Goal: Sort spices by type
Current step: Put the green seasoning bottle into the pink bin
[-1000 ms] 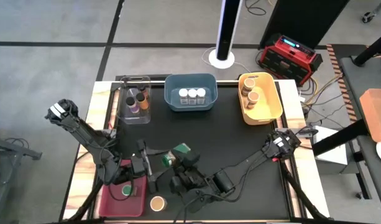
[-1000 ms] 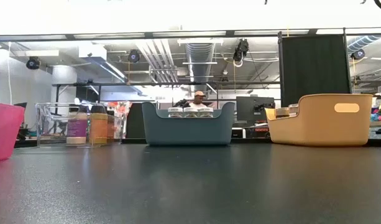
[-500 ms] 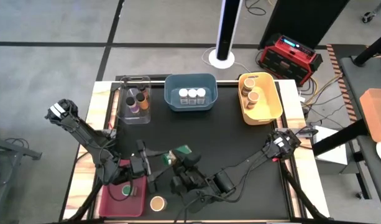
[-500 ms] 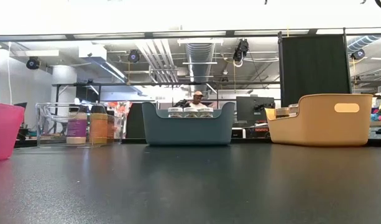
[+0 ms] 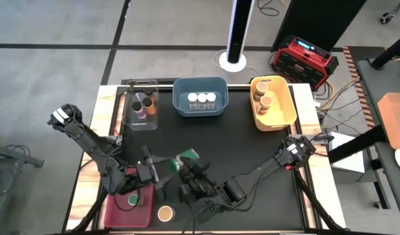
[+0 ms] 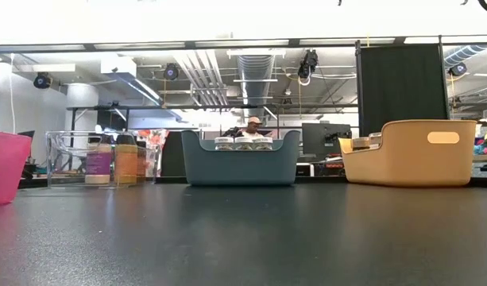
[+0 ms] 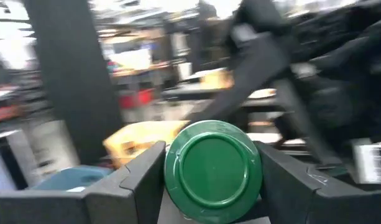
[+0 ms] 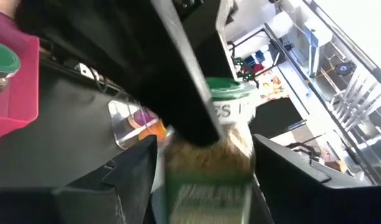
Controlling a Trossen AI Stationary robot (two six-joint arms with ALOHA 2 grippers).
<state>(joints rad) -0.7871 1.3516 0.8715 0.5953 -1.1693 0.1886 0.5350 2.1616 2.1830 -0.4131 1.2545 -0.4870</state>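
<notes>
A green-lidded spice jar (image 5: 186, 158) hangs above the front middle of the table (image 5: 252, 143), caught between two claws. The left claw (image 7: 212, 158) pinches it, dark fingers tight against both sides of the ribbed round lid. The right claw (image 8: 206, 155) flanks the jar's clear, speckled body, though whether it presses cannot be told.

The table is matte black with pale wooden edges. Beyond it is an open workshop with ceiling ducts and strip lights, where a person (image 6: 253, 123) sits behind the bins.

A red plastic bin (image 5: 111, 212) at the front left holds another green-lidded jar (image 5: 129, 200), and a tan-lidded jar (image 5: 165, 213) stands just beside it. Along the far edge sit a clear bin (image 5: 131, 108), a blue bin (image 5: 180, 98) with three white-lidded jars (image 5: 201, 99), and a yellow bin (image 5: 288, 108).
</notes>
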